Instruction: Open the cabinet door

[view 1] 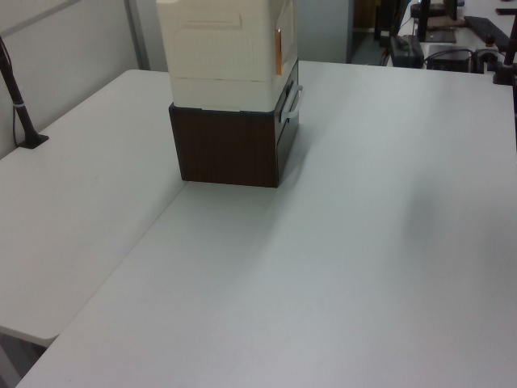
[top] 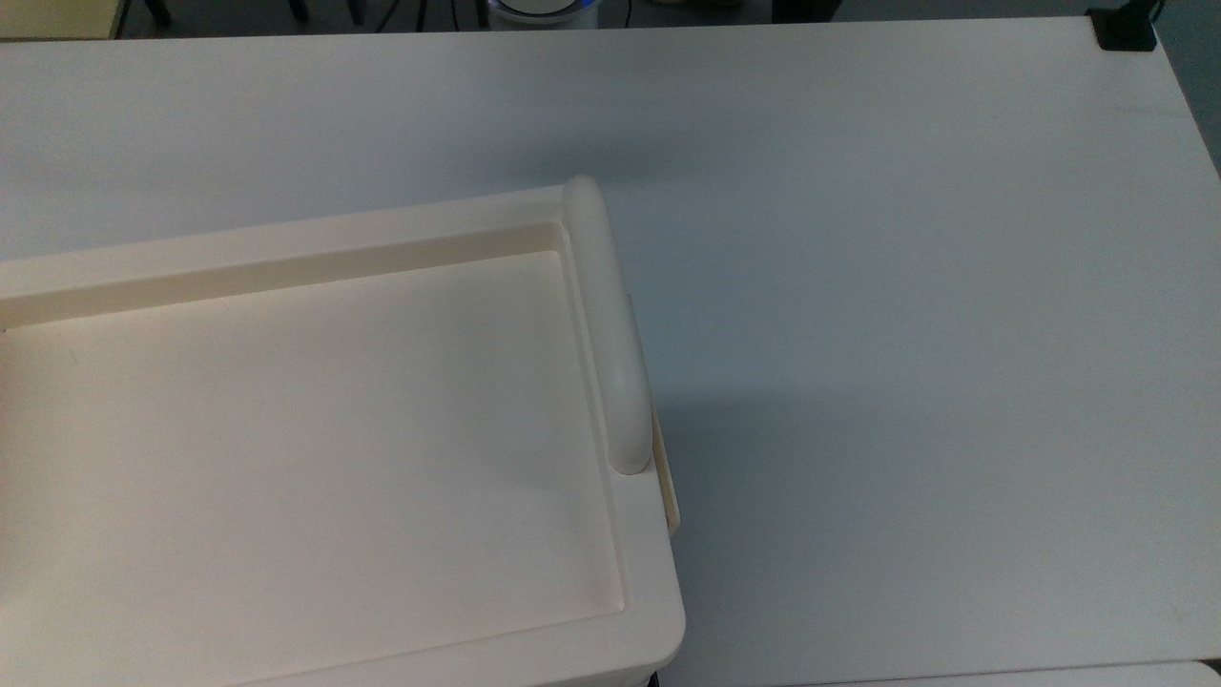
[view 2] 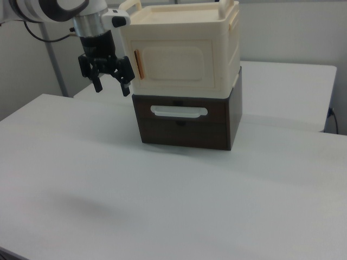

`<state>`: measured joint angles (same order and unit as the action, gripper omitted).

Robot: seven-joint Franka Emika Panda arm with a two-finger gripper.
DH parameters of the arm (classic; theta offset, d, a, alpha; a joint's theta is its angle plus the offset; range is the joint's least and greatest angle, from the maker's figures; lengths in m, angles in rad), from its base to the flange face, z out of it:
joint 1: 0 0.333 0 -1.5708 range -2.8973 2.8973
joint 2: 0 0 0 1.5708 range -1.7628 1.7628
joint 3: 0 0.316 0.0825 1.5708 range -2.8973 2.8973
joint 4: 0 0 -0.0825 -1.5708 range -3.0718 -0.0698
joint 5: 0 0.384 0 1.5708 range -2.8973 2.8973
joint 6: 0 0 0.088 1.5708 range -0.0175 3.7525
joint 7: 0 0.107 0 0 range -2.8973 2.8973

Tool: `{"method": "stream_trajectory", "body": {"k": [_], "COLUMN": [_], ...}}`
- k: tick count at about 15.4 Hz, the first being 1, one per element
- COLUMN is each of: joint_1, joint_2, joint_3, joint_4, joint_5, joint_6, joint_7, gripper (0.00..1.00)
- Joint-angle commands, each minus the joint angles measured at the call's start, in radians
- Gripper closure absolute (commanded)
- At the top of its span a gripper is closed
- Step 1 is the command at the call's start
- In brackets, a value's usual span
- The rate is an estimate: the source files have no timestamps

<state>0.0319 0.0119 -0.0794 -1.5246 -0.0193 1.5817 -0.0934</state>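
Note:
The cabinet (view 2: 181, 51) is a cream-white box with rounded corners, stacked on a dark brown drawer unit (view 2: 184, 130). Its cabinet door (view 2: 176, 65) is the recessed front panel in the right view, lying flush and shut, with a small orange tab (view 2: 137, 64) at its left edge. My gripper (view 2: 112, 86) hangs just left of that tab, fingers pointing down and open, nothing between them. From above, the cabinet's recessed top (top: 286, 429) and thick rounded bar (top: 606, 324) show. The left view has the cabinet (view 1: 222, 40) at the table's far end.
The drawer unit (view 1: 230, 145) has a pale bar handle (view 2: 179, 111) under the door. The white table (top: 906, 286) spreads wide around the stack. A black clamp (top: 1126, 29) sits at the top view's top right corner, and a dark pole (view 1: 18, 97) stands at the left view's left.

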Motion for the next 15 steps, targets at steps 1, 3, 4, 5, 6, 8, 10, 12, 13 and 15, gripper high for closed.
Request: {"method": "stream_trajectory", "body": {"k": [1, 3, 4, 5, 6, 8, 10, 12, 13, 15], "joint_1": [-0.001, -0.007, -0.009, -0.009, -0.009, -0.009, -0.007, -0.001, -0.001, -0.007], "joint_2": [-0.012, -0.009, -0.006, -0.004, -0.004, -0.006, 0.002, 0.02, 0.019, 0.02], "joint_3": [0.0, 0.0, 0.003, 0.003, 0.003, 0.003, 0.003, 0.006, 0.018, 0.036], "joint_4": [-0.009, 0.009, 0.011, 0.012, 0.012, 0.012, 0.012, 0.012, 0.012, 0.02], "joint_5": [-0.024, -0.03, -0.031, -0.031, -0.036, -0.053, -0.077, -0.108, -0.117, -0.119], "joint_6": [0.037, 0.058, 0.058, 0.063, 0.072, 0.073, 0.076, 0.127, 0.139, 0.138], "joint_7": [-0.135, -0.175, -0.177, -0.177, -0.177, -0.177, -0.18, -0.167, -0.161, -0.164], "gripper": [0.0, 0.0, 0.0, 0.0, 0.0, 0.0, 0.0, 0.0, 0.0, 0.0]}}
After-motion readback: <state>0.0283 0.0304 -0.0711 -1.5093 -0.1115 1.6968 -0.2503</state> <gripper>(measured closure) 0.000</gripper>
